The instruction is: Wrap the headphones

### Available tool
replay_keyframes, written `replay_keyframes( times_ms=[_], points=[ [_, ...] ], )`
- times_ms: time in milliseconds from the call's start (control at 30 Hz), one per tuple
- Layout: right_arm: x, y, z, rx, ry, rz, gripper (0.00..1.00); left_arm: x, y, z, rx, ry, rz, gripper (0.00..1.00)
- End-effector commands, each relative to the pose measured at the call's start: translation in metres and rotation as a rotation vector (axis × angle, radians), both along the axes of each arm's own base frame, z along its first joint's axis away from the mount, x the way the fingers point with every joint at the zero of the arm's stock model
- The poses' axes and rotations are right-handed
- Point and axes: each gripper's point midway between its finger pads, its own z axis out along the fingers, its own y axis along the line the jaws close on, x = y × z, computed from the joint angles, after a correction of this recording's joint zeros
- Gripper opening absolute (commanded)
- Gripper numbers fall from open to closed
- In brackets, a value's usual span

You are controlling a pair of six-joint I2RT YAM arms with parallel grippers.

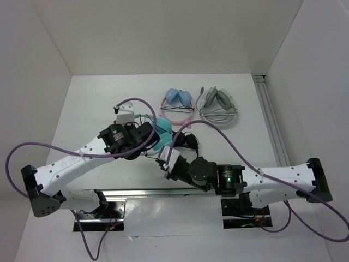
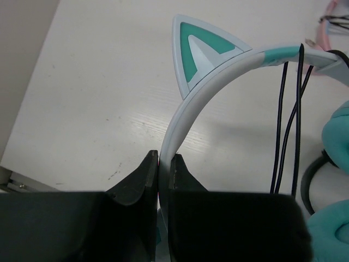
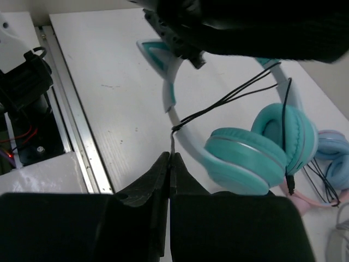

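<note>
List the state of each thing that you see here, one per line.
left tool: shut on the band of the teal headphones
right tool: shut on the black cable
black cable: strands draped across the band
pink headphones: lying flat, untouched
grey headphones: lying beside the pink pair, untouched

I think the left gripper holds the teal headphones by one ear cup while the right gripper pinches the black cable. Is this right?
Not quite: the left gripper is shut on the headphones' band, just below a cat ear, as the left wrist view shows. The right gripper does pinch the black cable.
</note>
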Motion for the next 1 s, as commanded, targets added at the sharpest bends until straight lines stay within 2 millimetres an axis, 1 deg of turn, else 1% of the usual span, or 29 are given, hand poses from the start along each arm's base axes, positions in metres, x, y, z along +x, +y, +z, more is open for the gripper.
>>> replay_keyframes(
  times_ms=[0,33,67,100,167,233,267,300,333,367,400,433,467,500,533,567,600,633,667,700,733,767,800,833,867,933,967],
  points=[
    [0.006,-0.014,0.046,0.087,-0.046,-0.049,0.02,0.004,-0.012,0.004,-0.068,-0.04,-0.087,0.0],
    [0.008,-0.019,0.051,0.1,-0.048,-0.066,0.02,0.012,-0.029,0.008,-0.13,-0.077,-0.129,0.0],
    [0.012,-0.024,0.057,0.117,-0.059,-0.092,0.02,0.011,-0.037,0.0,-0.149,-0.05,-0.177,0.0],
    [0.012,-0.025,0.058,0.111,-0.069,-0.091,0.02,0.012,-0.042,0.004,-0.134,-0.047,-0.242,0.0],
    [0.017,-0.035,0.067,0.133,-0.08,-0.122,0.02,0.018,-0.057,0.011,-0.157,-0.069,-0.315,0.0],
    [0.017,-0.039,0.078,0.144,-0.089,-0.122,0.02,0.02,-0.061,0.011,-0.139,-0.057,-0.341,0.0],
    [0.018,-0.041,0.081,0.136,-0.1,-0.131,0.02,0.021,-0.067,0.013,-0.137,-0.06,-0.356,0.0],
    [0.018,-0.043,0.091,0.151,-0.1,-0.131,0.02,0.022,-0.067,0.01,-0.108,-0.045,-0.368,0.0],
    [0.018,-0.043,0.088,0.113,-0.11,-0.129,0.02,0.022,-0.072,0.004,-0.083,-0.026,-0.384,0.0],
    [0.02,-0.043,0.089,0.095,-0.118,-0.137,0.02,0.02,-0.077,0.001,-0.068,-0.015,-0.405,0.0],
    [0.022,-0.044,0.098,0.088,-0.133,-0.147,0.02,0.019,-0.081,0.002,-0.056,-0.017,-0.427,0.0],
    [0.023,-0.045,0.098,0.072,-0.134,-0.155,0.02,0.016,-0.088,-0.001,-0.038,-0.005,-0.455,0.0],
    [0.022,-0.042,0.094,0.034,-0.144,-0.153,0.02,0.017,-0.09,0.001,-0.037,-0.013,-0.462,0.0],
    [0.024,-0.045,0.097,0.027,-0.154,-0.163,0.02,0.014,-0.097,0.0,-0.026,0.002,-0.516,0.0],
    [0.024,-0.043,0.1,0.024,-0.154,-0.163,0.02,0.015,-0.102,-0.002,-0.023,0.008,-0.534,0.0],
    [0.024,-0.043,0.097,-0.01,-0.166,-0.159,0.02,0.015,-0.105,-0.004,-0.022,0.013,-0.553,0.0],
    [0.026,-0.045,0.097,-0.017,-0.174,-0.172,0.02,0.012,-0.112,-0.006,-0.03,0.033,-0.601,0.0],
    [0.027,-0.043,0.096,-0.04,-0.19,-0.169,0.02,0.01,-0.115,-0.007,-0.004,0.045,-0.64,0.0],
    [0.029,-0.047,0.092,-0.073,-0.202,-0.179,0.02,0.009,-0.116,-0.008,0.003,0.055,-0.66,0.0],
    [0.031,-0.046,0.089,-0.095,-0.213,-0.193,0.02,0.005,-0.12,-0.009,0.011,0.066,-0.693,0.0],
    [0.033,-0.051,0.088,-0.12,-0.235,-0.215,0.02,0.004,-0.121,-0.01,0.025,0.074,-0.712,0.0],
    [0.035,-0.053,0.083,-0.148,-0.247,-0.226,0.02,0.003,-0.123,-0.011,0.024,0.083,-0.731,0.0],
    [0.034,-0.055,0.08,-0.165,-0.259,-0.234,0.02,0.0,-0.123,-0.011,0.025,0.095,-0.754,0.0],
    [0.032,-0.057,0.081,-0.173,-0.271,-0.25,0.02,-0.004,-0.127,-0.013,0.027,0.115,-0.797,0.0],
    [0.03,-0.06,0.079,-0.181,-0.282,-0.248,0.02,-0.007,-0.128,-0.01,0.02,0.116,-0.827,0.0],
    [0.022,-0.063,0.084,-0.162,-0.292,-0.235,0.02,-0.016,-0.128,-0.012,0.033,0.158,-0.895,0.0],
    [0.02,-0.064,0.084,-0.163,-0.294,-0.238,0.02,-0.02,-0.127,-0.009,0.031,0.165,-0.915,0.0]
  ],
)
